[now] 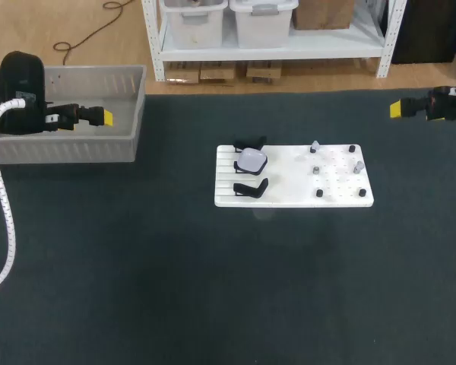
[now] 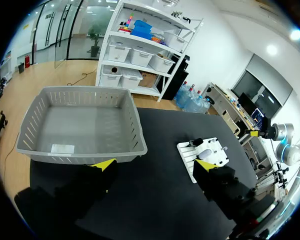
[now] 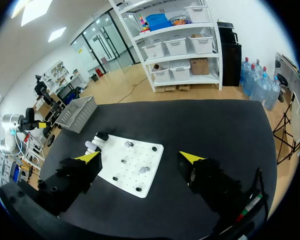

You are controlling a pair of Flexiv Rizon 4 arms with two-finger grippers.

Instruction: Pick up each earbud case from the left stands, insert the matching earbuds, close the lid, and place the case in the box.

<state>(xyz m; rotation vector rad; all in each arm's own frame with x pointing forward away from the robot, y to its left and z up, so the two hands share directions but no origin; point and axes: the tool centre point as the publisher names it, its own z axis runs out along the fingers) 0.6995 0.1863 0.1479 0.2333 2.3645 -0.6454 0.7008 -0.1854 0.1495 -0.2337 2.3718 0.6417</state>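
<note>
A white board (image 1: 289, 192) lies mid-table with three black stands along its left side. A pale earbud case (image 1: 251, 160) sits closed on the middle stand; the far stand (image 1: 248, 144) and near stand (image 1: 251, 188) are bare. Small grey earbuds (image 1: 315, 146) perch on pegs at the board's right. My left gripper (image 1: 103, 117) hangs open over the grey box (image 1: 140, 103) at the far left. My right gripper (image 1: 396, 109) is open at the far right edge, well away from the board. From the left wrist, the gripper (image 2: 155, 167) faces the box (image 2: 136, 122) and the case (image 2: 206, 145).
Black pegs (image 1: 352, 149) dot the board's right half. In the right wrist view the open gripper (image 3: 140, 157) looks down on the board (image 3: 117, 172), with the case (image 3: 92, 145) at its far end. The dark table mat surrounds the board on all sides.
</note>
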